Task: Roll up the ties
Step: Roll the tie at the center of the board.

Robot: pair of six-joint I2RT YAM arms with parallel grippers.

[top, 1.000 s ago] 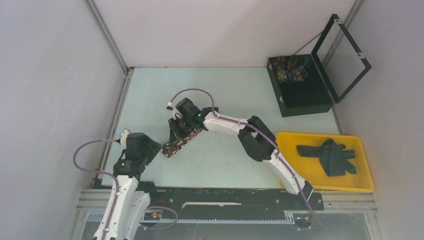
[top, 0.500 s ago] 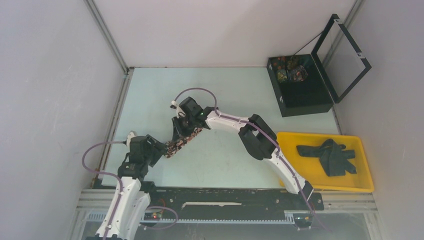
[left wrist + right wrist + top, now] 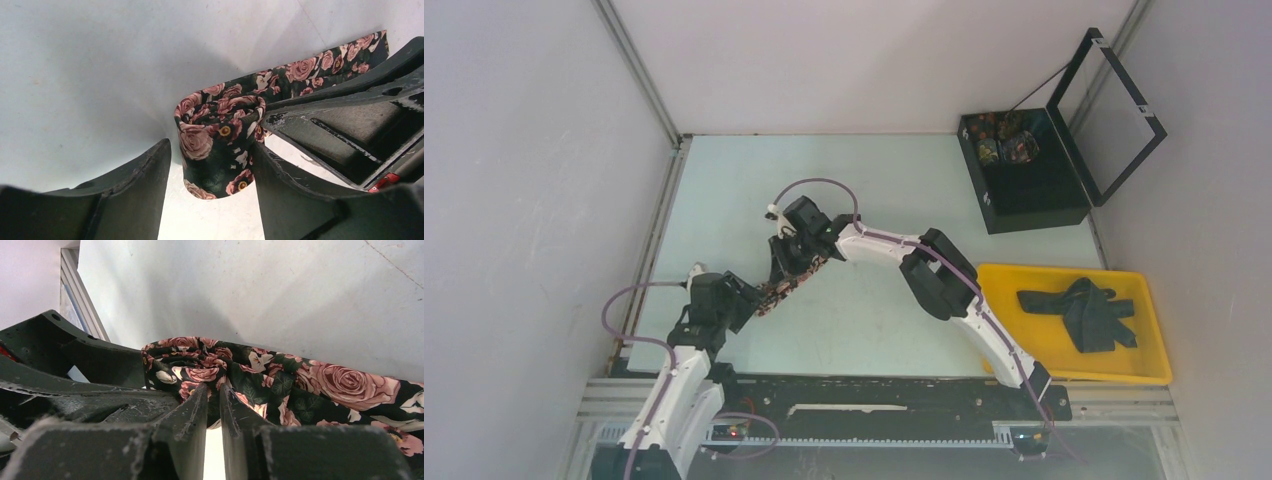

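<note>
A black tie with pink roses lies on the pale table, its near end curled into a loose roll. My left gripper is open, its jaws either side of that rolled end; the right finger touches the cloth and the left finger stands a little clear. My right gripper is shut on the tie further along, pinching a fold of the cloth right beside the left gripper's finger. The tie runs on to the right in the right wrist view.
A yellow tray at the right holds dark plain ties. A black box with its lid open stands at the back right with rolled patterned ties inside. Walls close the left and back sides.
My left arm has come down and slightly right, bringing its open jaws around the tie's rolled end. The right gripper has stayed shut on the tie and barely shifted.
</note>
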